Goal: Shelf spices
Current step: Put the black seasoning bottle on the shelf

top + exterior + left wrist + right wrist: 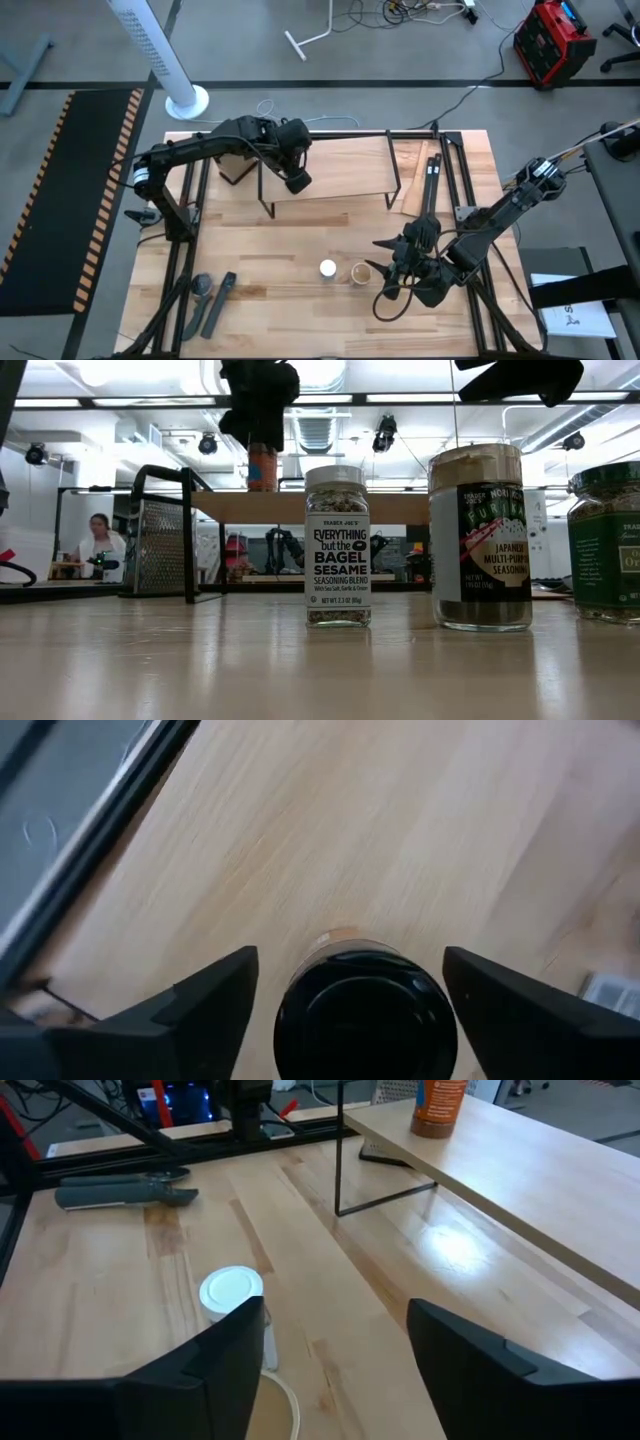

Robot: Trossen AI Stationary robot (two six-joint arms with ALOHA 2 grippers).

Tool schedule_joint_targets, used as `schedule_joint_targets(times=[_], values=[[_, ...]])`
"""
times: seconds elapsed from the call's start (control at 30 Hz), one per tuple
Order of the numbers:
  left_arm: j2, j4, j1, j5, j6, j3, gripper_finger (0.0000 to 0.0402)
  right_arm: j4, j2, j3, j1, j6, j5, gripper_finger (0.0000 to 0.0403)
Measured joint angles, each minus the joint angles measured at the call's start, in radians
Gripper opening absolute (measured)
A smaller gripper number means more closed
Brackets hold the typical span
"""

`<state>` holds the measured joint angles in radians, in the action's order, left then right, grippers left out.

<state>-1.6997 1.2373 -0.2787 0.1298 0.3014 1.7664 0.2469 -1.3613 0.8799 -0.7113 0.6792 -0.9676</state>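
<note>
The black-topped jar [262, 468] stands upright on the shelf [340, 165], near its left end. My left gripper [350, 958] hangs open right over it, pointing down, one finger on each side of the black lid [365, 1015]. On the table in front of the shelf stand the white-topped jar [328, 268] and the tan-topped jar [359, 272]. The green jar [605, 545] shows only in the low view. My right gripper [340, 1370] is open and high over the table just right of the tan-topped jar, touching nothing. My left gripper comes at the black-topped jar from above, its fingers flanking the lid. One finger [215, 995] shows a clear gap. The other finger [500, 1000] lies close to the lid's edge, and I cannot tell whether it touches. The jar rests on the shelf board.
A dark box grater [160, 545] stands at the shelf's left end. Two grey kitchen tools [210, 298] lie near the table's near left corner. The shelf's thin black legs [340, 1150] stand at the two ends of the board. Bare wood lies left of the white-topped jar.
</note>
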Motion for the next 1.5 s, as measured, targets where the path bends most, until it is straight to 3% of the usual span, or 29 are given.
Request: schedule_joint_targets(times=[0.17, 0.6, 1.13, 1.3, 1.5], values=[[0.026, 0.001, 0.000, -0.009, -0.229, 0.008, 0.0328, 0.001, 0.000, 0.000, 0.000, 0.000, 0.001, 0.0216], [0.034, 0.066, 0.000, -0.012, -0.617, 0.054, 0.0342, 0.000, 0.000, 0.000, 0.000, 0.008, 0.001, 0.0229], [-0.059, 0.091, 0.005, -0.069, -0.628, 0.051, 0.0325, 0.001, 0.000, -0.001, 0.000, 0.009, 0.000, 0.0213], [-0.079, 0.109, 0.005, -0.063, -0.633, 0.051, 0.0290, 0.002, 0.000, -0.001, 0.000, 0.009, 0.000, 0.0219], [-0.083, 0.109, 0.005, 0.002, -0.608, 0.051, 0.0216, 0.003, 0.000, -0.001, 0.000, 0.009, 0.000, 0.0220]])
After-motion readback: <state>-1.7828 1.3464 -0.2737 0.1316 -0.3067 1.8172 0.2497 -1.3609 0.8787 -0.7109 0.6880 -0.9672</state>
